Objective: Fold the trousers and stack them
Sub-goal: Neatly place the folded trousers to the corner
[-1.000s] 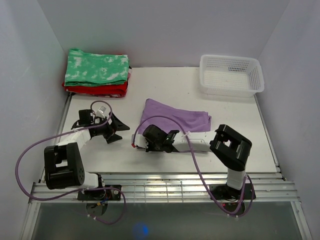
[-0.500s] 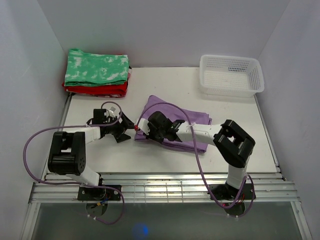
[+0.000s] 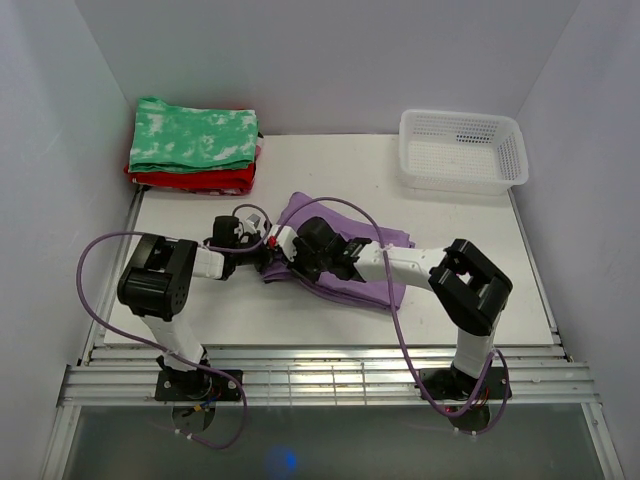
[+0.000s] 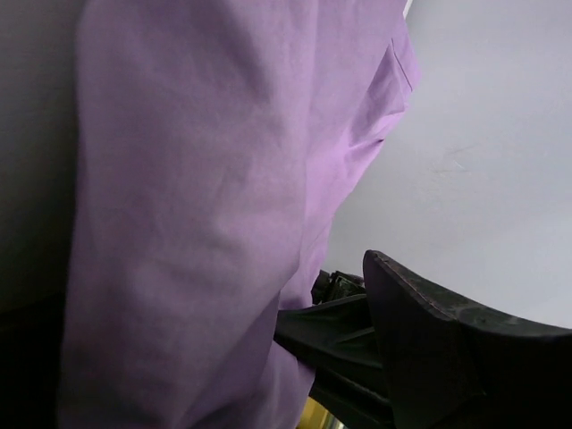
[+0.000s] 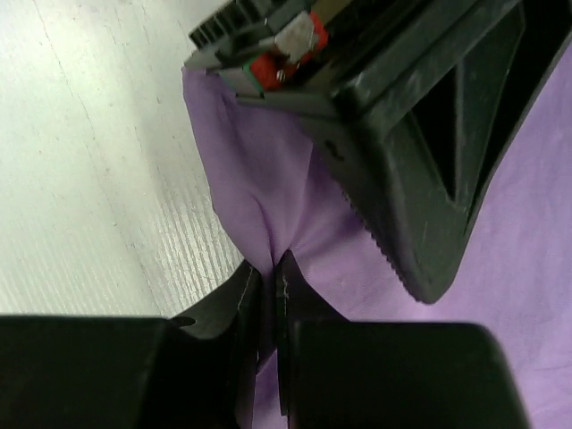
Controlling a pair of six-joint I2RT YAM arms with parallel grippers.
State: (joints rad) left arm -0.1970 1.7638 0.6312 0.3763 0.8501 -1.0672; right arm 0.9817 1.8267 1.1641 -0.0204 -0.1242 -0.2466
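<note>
The white desk [image 3: 470, 215] fills most of the top view, walled in by pale panels on three sides. The lavender trousers [image 3: 303, 208] lie folded into a rough, slanted rectangle near the desk's middle, a little left of centre, with their left edge lifted and bunched where the two arms meet. At the far left corner a folded green-and-white garment [image 3: 190, 135] sits on top of a folded red garment [image 3: 200, 180], well apart from the trousers. At the far right corner stands a white mesh basket [image 3: 462, 178]. The right arm [image 3: 470, 285] reaches leftward, low across the trousers, and the left arm [image 3: 155, 280] reaches rightward to the same edge of the cloth. The right tool [image 5: 265, 277] is closed, pinching a small fold of the trousers [image 5: 259, 179] at their edge, just above the bare desk. The left tool [image 3: 262, 252] stands wide apart at that same left edge; from its own wrist camera the purple cloth [image 4: 197, 179] fills the frame close up, with one black finger [image 4: 447, 349] beside it at the lower right. In the right wrist view that finger [image 5: 420, 161] lies over the cloth, just beside the pinched fold. A purple cable [image 3: 100, 250] loops from the left arm.
</note>
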